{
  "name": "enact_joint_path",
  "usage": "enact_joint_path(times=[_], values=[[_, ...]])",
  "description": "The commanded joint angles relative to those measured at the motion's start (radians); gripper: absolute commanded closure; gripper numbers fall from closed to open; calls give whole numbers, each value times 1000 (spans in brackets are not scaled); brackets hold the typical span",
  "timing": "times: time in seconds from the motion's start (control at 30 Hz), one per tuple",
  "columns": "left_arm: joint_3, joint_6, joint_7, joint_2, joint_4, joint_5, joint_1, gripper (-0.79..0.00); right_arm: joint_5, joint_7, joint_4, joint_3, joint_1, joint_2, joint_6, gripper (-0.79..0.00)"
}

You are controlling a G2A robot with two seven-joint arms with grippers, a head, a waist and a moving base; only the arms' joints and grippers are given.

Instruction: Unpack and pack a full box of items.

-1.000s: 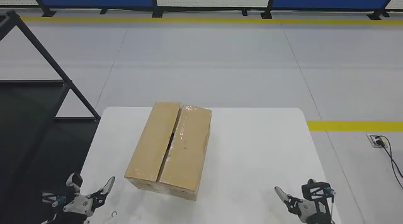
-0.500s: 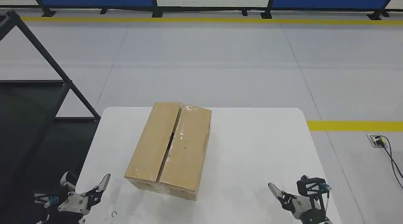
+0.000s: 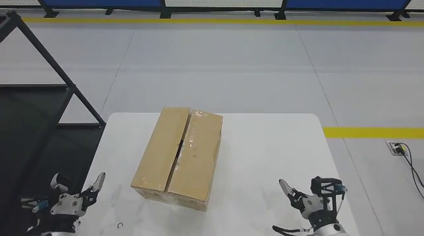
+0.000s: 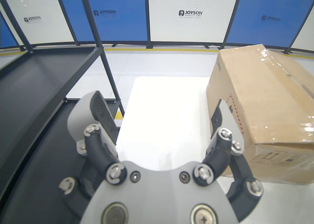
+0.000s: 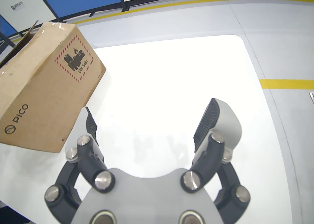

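The cardboard box (image 3: 177, 158) lies on the white counter (image 3: 265, 150). The left jaws and right jaws gape wide, empty.

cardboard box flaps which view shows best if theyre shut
Top view: it looks down on the cardboard box, a dark gap between both flaps along the seam. Left wrist view shows its top obliquely; right wrist view, one long side face and the top.

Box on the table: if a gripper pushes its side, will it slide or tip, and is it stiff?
The box is low and broad, lying flat on the smooth table, so it would probably slide rather than tip. Its walls look straight and uncrushed, so it is likely stiff. The glossy tape on top may be slippery to grip.
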Motion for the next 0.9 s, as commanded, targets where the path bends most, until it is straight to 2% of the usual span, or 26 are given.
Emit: enact_joint_path(times=[0.0,0.13,0.5,0.67,0.87], values=[[19,-11,-11,1,16,24,-35,-785,-1,9,1,-12,10,-3,29,-785],[61,-39,-49,3,43,92,-88,-785,-1,9,1,-12,10,-3,29,-785],[65,-39,-53,2,37,88,-88,-785,-4,16,36,-21,18,-5,1,-785],[70,10,-51,-3,34,65,-93,-785,-96,67,52,-81,43,-4,-74,-785],[60,77,-75,-10,52,22,-95,-785,-198,92,85,-199,86,-17,-65,-785]])
